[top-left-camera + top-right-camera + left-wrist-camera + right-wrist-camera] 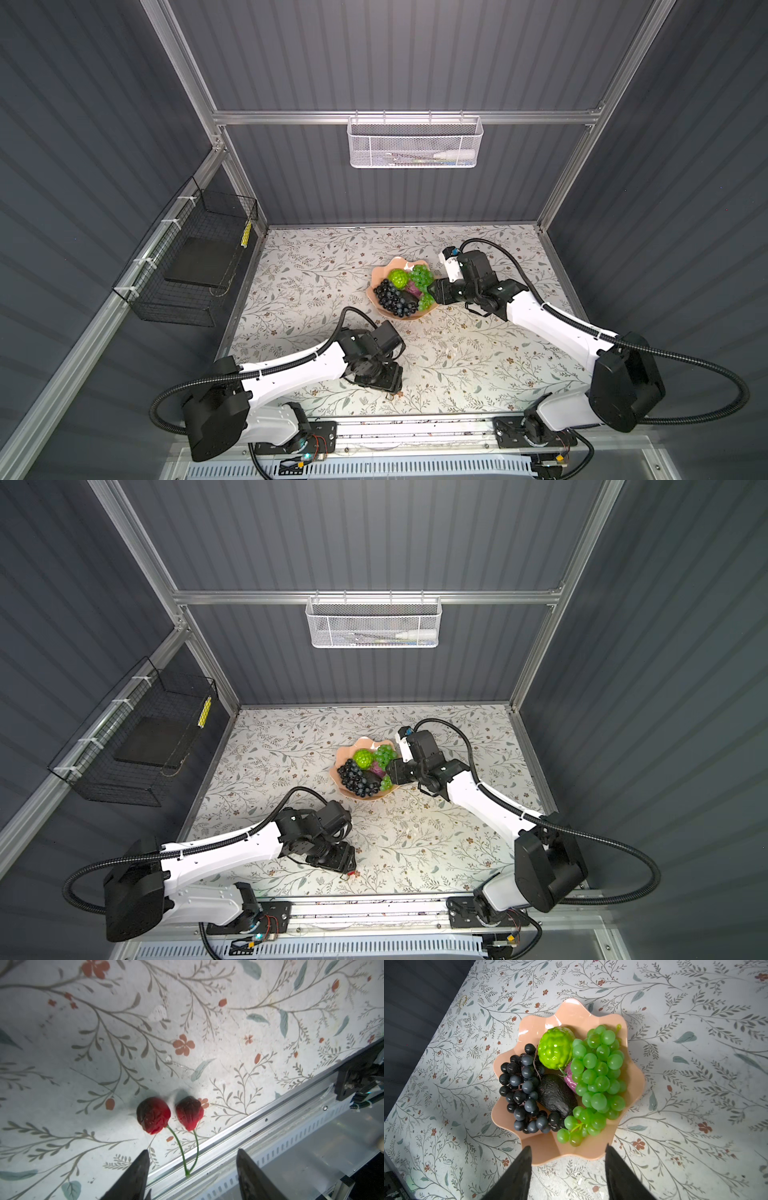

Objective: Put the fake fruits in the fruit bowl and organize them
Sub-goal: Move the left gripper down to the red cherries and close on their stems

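Two red berries (153, 1114) lie on the table (207, 1012) near its front edge, well apart from the scalloped bowl (571, 1006). They look light and wrinkled, on thin stems (179, 1147) joined in a V; that joint looks the surest pinch. The left end effector (192, 1151) hangs spread and empty over the stems. The right end effector (567, 1146) is likewise spread, over the bowl.

We find the purple fruit (569, 1083) mostly buried under the green grapes (600, 1076), the berries (351, 873) nearly hidden from above by the left gripper (340, 864), and the contents of the white basket (365, 145) too small to tell.
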### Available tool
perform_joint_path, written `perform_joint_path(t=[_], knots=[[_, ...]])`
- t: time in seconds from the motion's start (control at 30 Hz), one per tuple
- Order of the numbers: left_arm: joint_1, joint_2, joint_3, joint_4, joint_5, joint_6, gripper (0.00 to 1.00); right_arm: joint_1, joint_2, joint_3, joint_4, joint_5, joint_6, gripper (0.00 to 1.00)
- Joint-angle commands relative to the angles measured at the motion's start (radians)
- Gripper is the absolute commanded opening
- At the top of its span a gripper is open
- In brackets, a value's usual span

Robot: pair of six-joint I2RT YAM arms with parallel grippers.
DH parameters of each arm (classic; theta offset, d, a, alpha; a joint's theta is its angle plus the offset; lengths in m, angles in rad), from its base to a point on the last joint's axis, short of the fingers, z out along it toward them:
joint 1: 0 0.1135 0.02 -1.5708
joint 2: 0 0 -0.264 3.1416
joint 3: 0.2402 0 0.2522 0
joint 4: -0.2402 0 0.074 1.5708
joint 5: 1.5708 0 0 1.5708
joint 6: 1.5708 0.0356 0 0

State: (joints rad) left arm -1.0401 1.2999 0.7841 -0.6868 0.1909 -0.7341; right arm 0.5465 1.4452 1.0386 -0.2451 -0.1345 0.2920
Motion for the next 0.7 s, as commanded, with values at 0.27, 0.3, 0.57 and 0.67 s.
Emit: perform_joint_path(t=[0.27,0.3,0.57,0.67], knots=[[-0.018,-0.02,-0.111,0.121,0.011,-0.194,0.57,0.027,0.039,-0.003,0.028,-0.014,0.019,0.53],[-0.018,-0.01,-0.113,0.138,0.018,-0.197,0.55,0.026,0.042,-0.003,0.029,-0.016,0.019,0.52],[-0.018,0.004,-0.151,0.208,0.039,-0.234,0.41,0.033,0.053,-0.008,0.03,-0.007,0.015,0.52],[-0.019,0.0,-0.172,0.228,0.047,-0.249,0.39,0.035,0.054,-0.012,0.038,-0.008,0.015,0.52]])
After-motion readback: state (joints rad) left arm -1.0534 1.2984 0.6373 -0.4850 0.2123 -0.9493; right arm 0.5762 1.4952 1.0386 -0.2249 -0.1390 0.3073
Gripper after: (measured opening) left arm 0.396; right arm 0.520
